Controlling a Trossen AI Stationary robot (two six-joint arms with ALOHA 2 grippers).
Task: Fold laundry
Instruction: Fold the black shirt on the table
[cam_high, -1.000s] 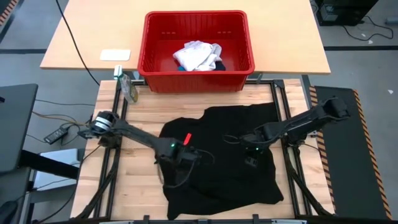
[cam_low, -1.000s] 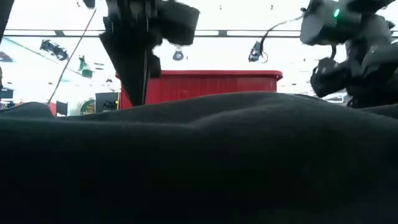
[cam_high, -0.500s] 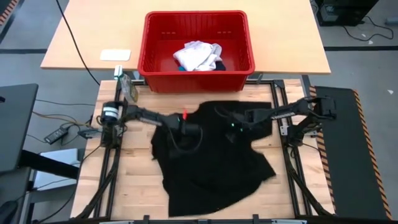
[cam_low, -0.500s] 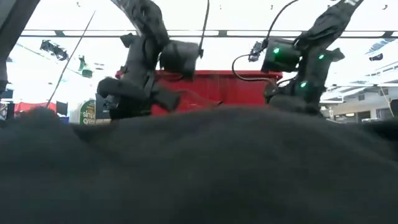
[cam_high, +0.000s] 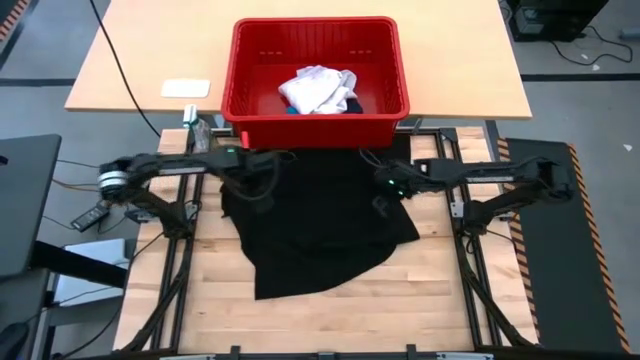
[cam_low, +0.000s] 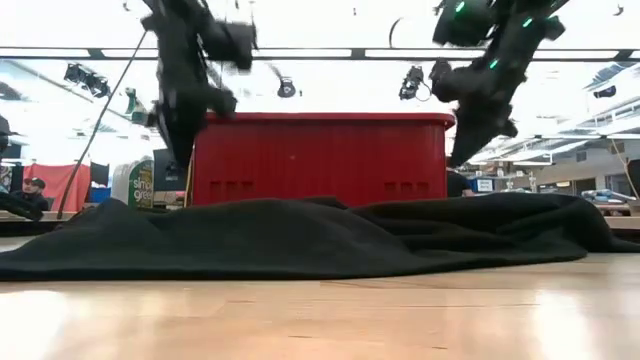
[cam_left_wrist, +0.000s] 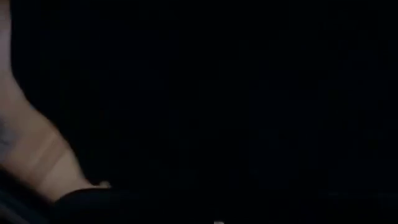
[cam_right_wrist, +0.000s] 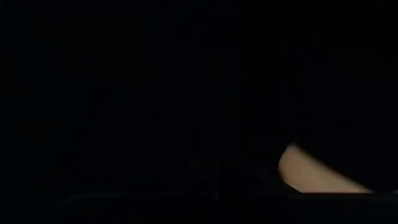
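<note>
High view: large black cloth shirt (cam_high: 315, 225) lies rumpled on the wooden table (cam_high: 440, 300), unfolded. Left gripper (cam_high: 262, 165) and right gripper (cam_high: 385, 180) each shut above it. White garment (cam_high: 318, 88) waits in red plastic basket (cam_high: 318, 130).
Low view: shirt low, flat.
Wrist views: mostly dark cloth, some table.
Judgement: folding barely begun.

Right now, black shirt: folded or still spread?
Spread, not folded. The black shirt lies loosely on the table in an irregular, rumpled shape, its far edge by the red basket; no neat fold shows.
</note>
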